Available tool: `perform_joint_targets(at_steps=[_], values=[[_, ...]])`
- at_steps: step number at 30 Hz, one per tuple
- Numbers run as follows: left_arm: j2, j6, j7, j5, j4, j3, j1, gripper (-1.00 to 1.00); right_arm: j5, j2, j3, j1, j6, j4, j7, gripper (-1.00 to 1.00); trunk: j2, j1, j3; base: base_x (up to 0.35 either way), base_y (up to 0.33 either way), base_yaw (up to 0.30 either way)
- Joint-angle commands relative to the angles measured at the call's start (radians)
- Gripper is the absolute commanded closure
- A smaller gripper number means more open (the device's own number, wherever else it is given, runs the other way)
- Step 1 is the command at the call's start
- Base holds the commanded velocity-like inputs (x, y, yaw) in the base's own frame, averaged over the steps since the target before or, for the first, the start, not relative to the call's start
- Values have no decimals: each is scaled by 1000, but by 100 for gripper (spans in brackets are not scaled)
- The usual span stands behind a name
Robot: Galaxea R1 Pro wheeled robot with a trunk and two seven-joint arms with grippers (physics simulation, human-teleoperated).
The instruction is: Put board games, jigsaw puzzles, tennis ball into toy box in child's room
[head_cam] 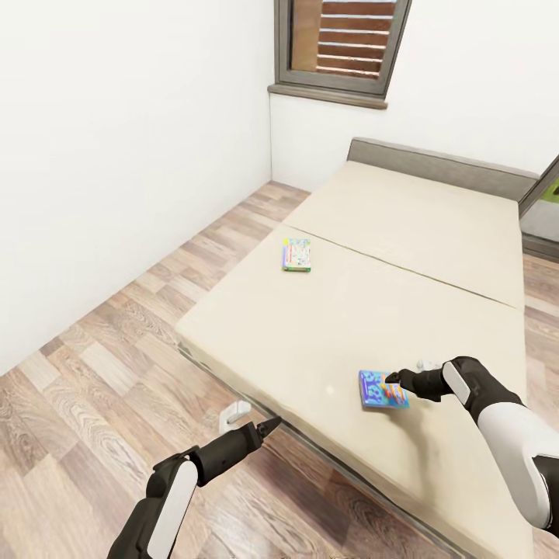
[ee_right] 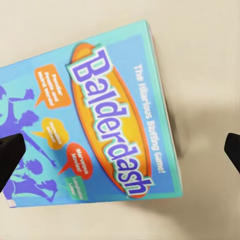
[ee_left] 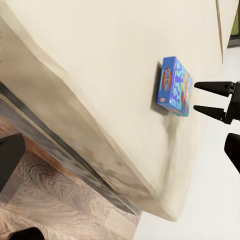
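Jaws spread wide, the right gripper hovers at the near edge of the blue Balderdash game box, which lies flat on the bed near its front edge. A good pick likely means lowering squarely so both fingers straddle the box's narrow sides before closing. A second game box lies well apart, farther up the mattress. The left gripper, jaws wide open, hangs empty beside the bed.

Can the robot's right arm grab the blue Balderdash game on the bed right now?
Probably yes. The right gripper hangs open right at the blue Balderdash box, which lies flat on the bed with nothing on it or beside it.
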Motion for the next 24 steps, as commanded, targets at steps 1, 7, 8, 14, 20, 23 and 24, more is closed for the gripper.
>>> perform_joint_targets(at_steps=[1,7,8,14,20,23,24], values=[[0,7,0,4,-1,1,0,-100,3,0,-6,0,5,-1,4,-100,0,0,-2,0,0,0],[0,7,-1,4,-1,1,0,-100,3,0,-5,0,5,-2,4,-100,0,0,-10,0,0,0],[0,7,0,4,-1,1,0,-100,3,0,-5,0,5,-2,4,-100,0,0,-12,0,0,0],[0,7,-1,4,-1,1,0,-100,3,1,-5,0,5,-2,4,-100,0,0,-21,0,0,0],[0,7,-1,4,-1,1,0,-100,3,1,-5,0,5,-2,4,-100,0,0,-30,0,0,0],[0,7,-1,4,-1,1,0,-100,3,1,-5,0,5,-3,4,-100,0,0,-33,0,0,0],[0,7,-1,4,-1,1,0,-100,3,1,-5,0,5,-3,4,-100,0,0,-34,0,0,0]])
